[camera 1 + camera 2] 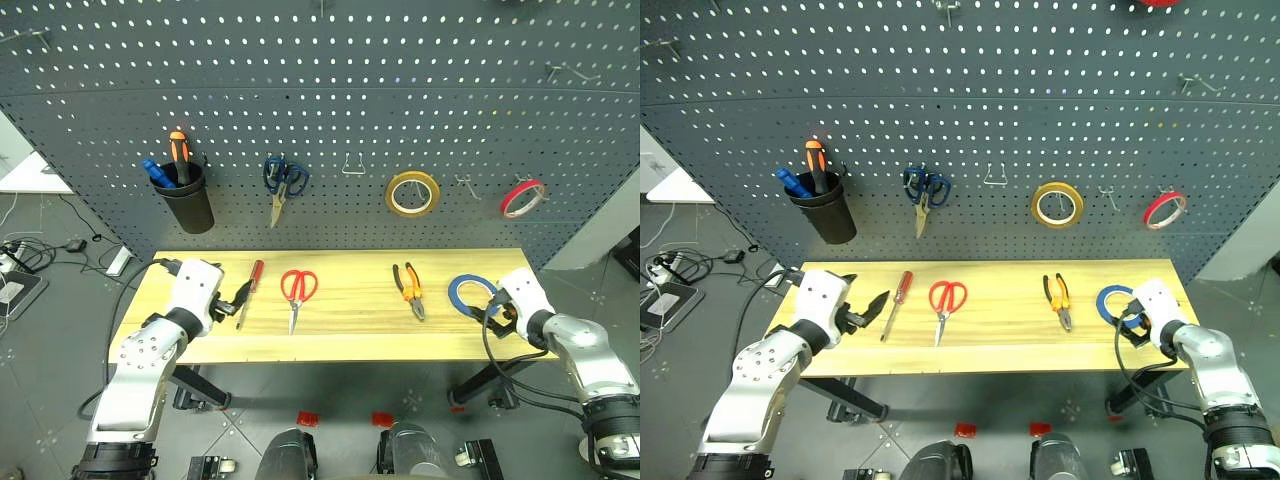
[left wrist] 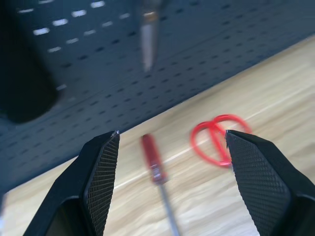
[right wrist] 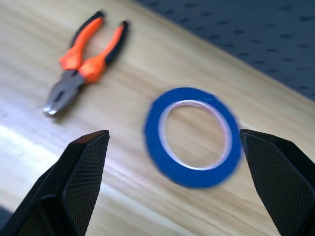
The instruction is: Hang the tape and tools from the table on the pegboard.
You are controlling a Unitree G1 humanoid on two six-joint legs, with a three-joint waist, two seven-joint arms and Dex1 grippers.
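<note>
The left tool (image 1: 243, 297) was open and empty, held well above the left end of the counter (image 1: 350, 335). The right tool (image 3: 177, 147) was also open and empty, poised at the right end near the blue tape (image 3: 194, 135).

On the light wooden counter lay, from left to right, the screwdriver, the red scissors (image 1: 297, 290), the pliers (image 1: 409, 288) and the blue tape.

Behind stood the grey pegboard (image 1: 330, 90), carrying a black cup (image 1: 187, 198), blue scissors (image 1: 283, 183), yellow tape (image 1: 413, 193) and red tape (image 1: 523, 197). The floor (image 1: 60, 300) was grey.
</note>
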